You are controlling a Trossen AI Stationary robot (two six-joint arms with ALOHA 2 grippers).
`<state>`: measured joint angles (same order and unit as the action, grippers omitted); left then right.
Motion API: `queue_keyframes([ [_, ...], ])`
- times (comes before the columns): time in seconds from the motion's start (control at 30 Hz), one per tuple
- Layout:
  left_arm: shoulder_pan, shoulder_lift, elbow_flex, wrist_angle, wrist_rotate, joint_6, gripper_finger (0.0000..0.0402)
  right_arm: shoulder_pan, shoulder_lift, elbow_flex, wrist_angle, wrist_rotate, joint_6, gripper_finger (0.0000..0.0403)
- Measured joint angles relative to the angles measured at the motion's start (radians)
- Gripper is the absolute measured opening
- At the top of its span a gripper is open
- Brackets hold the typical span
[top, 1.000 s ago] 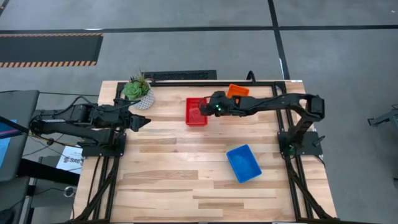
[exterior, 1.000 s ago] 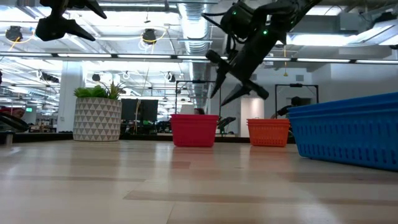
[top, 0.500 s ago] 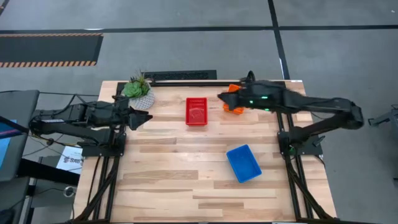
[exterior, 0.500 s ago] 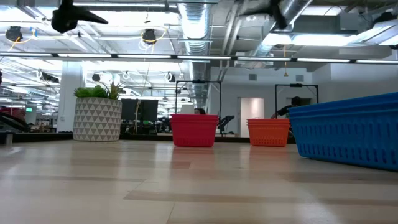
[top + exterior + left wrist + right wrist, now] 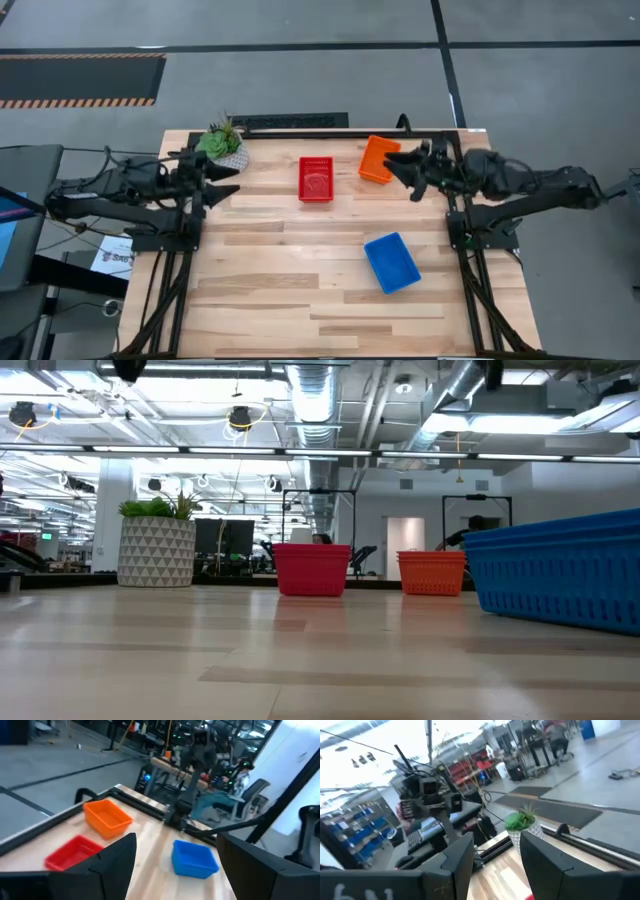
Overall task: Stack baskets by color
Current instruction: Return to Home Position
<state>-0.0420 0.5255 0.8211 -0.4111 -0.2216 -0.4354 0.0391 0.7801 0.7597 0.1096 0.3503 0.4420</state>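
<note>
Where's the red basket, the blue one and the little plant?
red basket [image 5: 316, 179]: high view, its inside floor.
blue basket [image 5: 391, 263]: high view, its inside floor.
plant [image 5: 219, 142]: high view, its green leaves.

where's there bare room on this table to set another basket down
Widest bare patch: the table left of the blue stack, out to the edge farthest from the plant. Some room too between the red stack and blue. The plant's side is crowded: plant, red, orange stack, with the left gripper and right gripper open beside them.
</note>
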Motion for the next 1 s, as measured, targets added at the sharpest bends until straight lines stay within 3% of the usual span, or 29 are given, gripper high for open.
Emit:
queue_keyframes([
  [0.2, 0.000, -0.132, -0.170, 0.070, 0.013, 0.031, 0.0263, 0.014, -0.113, -0.329, 0.342, -0.010, -0.004, 0.0182],
  [0.6, -0.001, -0.527, -0.547, 0.202, 0.105, 0.020, 0.0263, 0.065, -0.239, -0.679, 0.573, -0.006, -0.023, 0.0180],
  [0.67, -0.001, -0.524, -0.575, 0.206, 0.103, 0.011, 0.0263, 0.067, -0.245, -0.750, 0.662, -0.015, -0.028, 0.0181],
  [1.0, -0.001, -0.524, -0.727, 0.282, 0.114, 0.020, 0.0263, 0.096, -0.264, -0.750, 0.651, -0.040, -0.207, 0.0187],
])
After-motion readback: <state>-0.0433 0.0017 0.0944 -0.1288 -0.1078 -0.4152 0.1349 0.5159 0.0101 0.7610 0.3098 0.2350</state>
